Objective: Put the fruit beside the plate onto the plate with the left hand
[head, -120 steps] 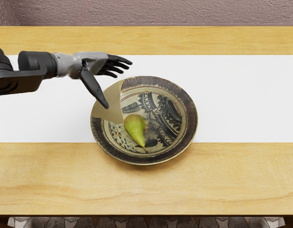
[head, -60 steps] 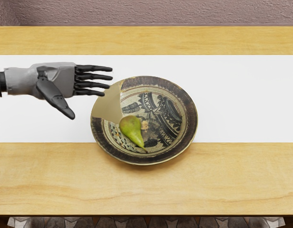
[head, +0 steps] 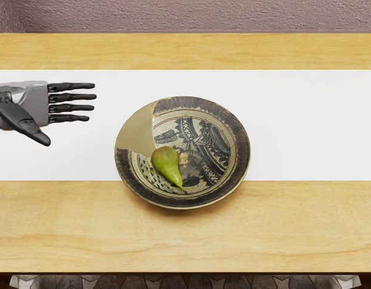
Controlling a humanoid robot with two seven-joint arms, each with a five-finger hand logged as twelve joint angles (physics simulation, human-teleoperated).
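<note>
We look down on a pale wooden table that fills nearly the whole view, with a strip of purplish textured wall beyond its far edge at 12 o'clock. Across the table, from 9 o'clock to 3 o'clock, lies a broad white runner. On the middle of it stands a round patterned plate with a dark rim and dark ornaments on a cream ground; its near edge, at 6 o'clock, reaches past the runner onto bare wood. A plain tan wedge covers the plate's pattern at about 10 o'clock. Toward 9 to 10 o'clock of the plate, well apart from it, we see the left hand, grey at the palm and black at the digits, coming in from the left edge over the runner. Its four fingers are stretched out straight and slightly spread, pointing to 3 o'clock, and the thumb slants off toward 4 o'clock; the hand holds nothing. The green pear lies on its side inside the plate, at about 7 o'clock of the plate's centre, its broad end toward 11 o'clock and its narrow end toward 5 o'clock. It touches only the plate.
</note>
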